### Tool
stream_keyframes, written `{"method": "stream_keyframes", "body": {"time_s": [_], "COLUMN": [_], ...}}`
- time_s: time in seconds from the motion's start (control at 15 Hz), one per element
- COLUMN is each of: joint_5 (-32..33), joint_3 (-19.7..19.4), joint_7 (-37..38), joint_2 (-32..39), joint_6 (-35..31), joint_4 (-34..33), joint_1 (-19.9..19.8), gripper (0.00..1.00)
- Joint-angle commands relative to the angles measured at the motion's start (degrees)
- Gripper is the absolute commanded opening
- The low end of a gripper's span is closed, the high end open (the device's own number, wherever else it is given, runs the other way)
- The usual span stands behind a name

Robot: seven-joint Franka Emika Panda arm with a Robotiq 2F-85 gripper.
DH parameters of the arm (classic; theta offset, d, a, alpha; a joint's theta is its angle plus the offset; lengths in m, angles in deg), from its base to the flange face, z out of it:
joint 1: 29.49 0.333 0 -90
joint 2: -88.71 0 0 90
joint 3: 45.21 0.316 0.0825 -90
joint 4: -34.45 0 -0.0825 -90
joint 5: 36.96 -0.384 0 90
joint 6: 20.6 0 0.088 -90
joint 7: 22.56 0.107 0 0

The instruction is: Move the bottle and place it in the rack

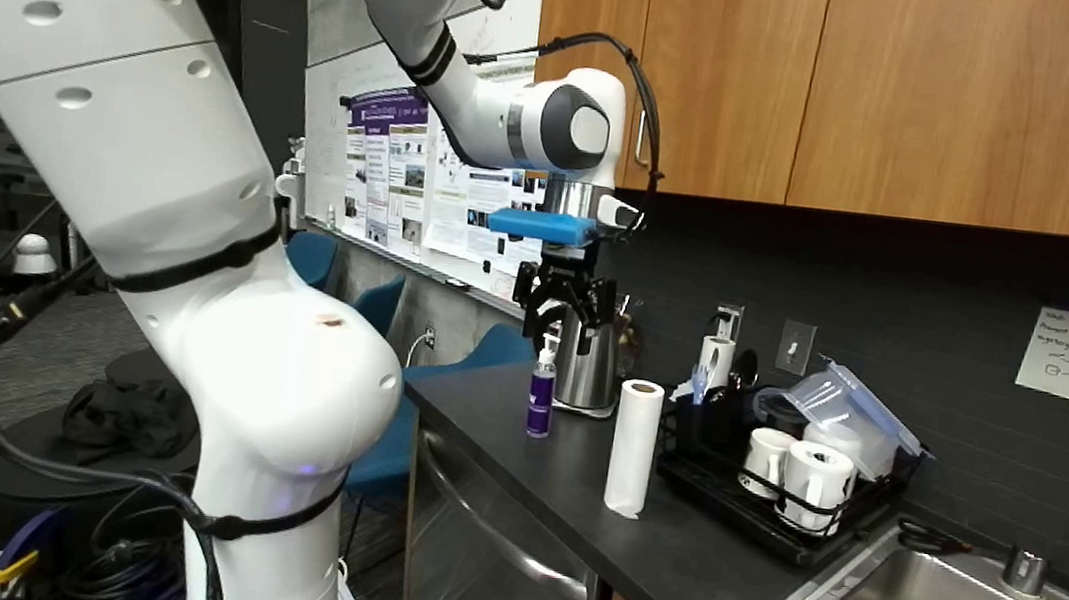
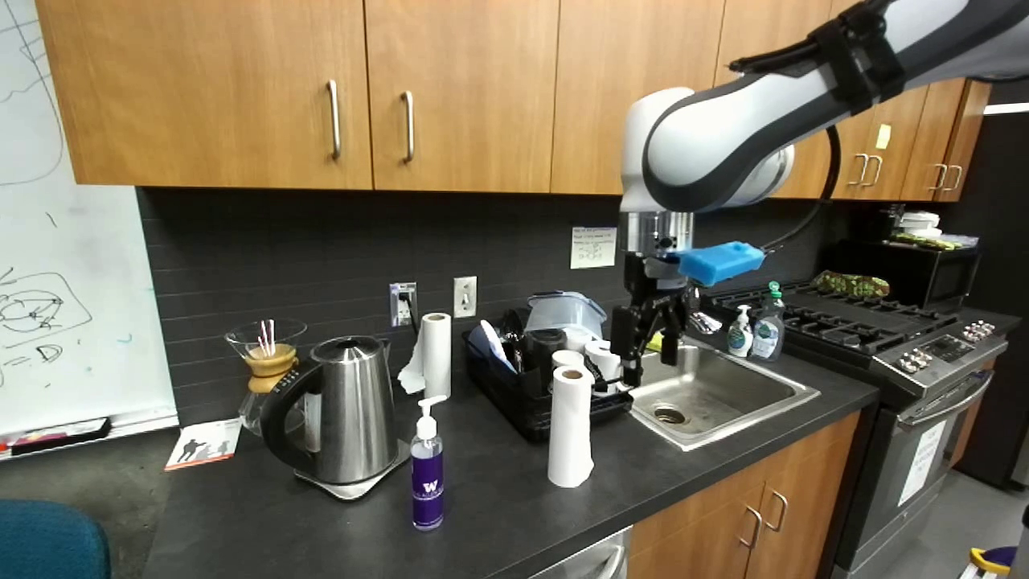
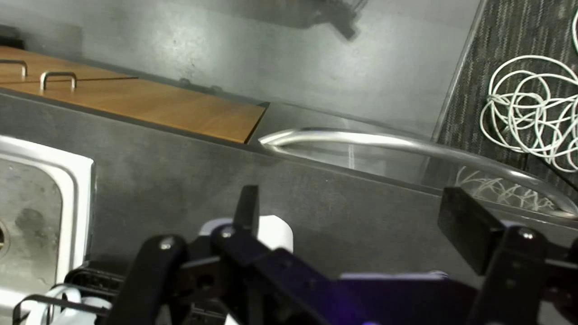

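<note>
In an exterior view, going left to right, I see a glass carafe (image 2: 269, 370) with a tan collar, its base partly hidden behind a brushed-steel kettle (image 2: 358, 418). Just beside the kettle, the bottle (image 2: 427, 482) stands upright on the dark countertop (image 2: 338, 539), clear-walled, with a purple label and white pump top. It is outside the rack (image 2: 518, 418), low and black, which is partly screened by an upright paper-towel roll (image 2: 571, 434). Overlapping the rack's right end and the steel sink (image 2: 715, 394) hangs the black gripper (image 2: 651, 366), well apart from the bottle; the arm (image 2: 772, 112) above it is cut off at the upper right. A black-grated gas stove (image 2: 868, 338) shows only here.

In an exterior view the gripper overlaps the kettle's top, at a depth I can't judge; white ceramic mugs (image 1: 763, 455) show more fully in the rack, a translucent plastic tub (image 1: 839, 405) tilted behind them.

The wrist view, left to right, has the sink cut off, the roll half hidden behind the gripper, a dark, purple-tinged shape (image 3: 406, 298) I can't make out, a curved steel dishwasher handle (image 3: 406, 146) and a tangle of white cable (image 3: 533, 113) on ribbed carpet (image 3: 501, 27). The gripper's jaws stand wide apart, holding nothing.
</note>
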Motion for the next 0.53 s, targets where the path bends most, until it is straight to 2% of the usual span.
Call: {"method": "stream_keyframes", "body": {"time_s": [0.0, 0.47], "joint_5": [0.9, 2.1], "joint_3": [2.6, 7.7], "joint_7": [1.9, 2.2], "joint_2": [3.4, 10.7], "joint_6": [0.3, 0.9], "joint_4": [-5.7, -14.9], "joint_1": [1.6, 5.1], "gripper": [1.00, 1.00]}}
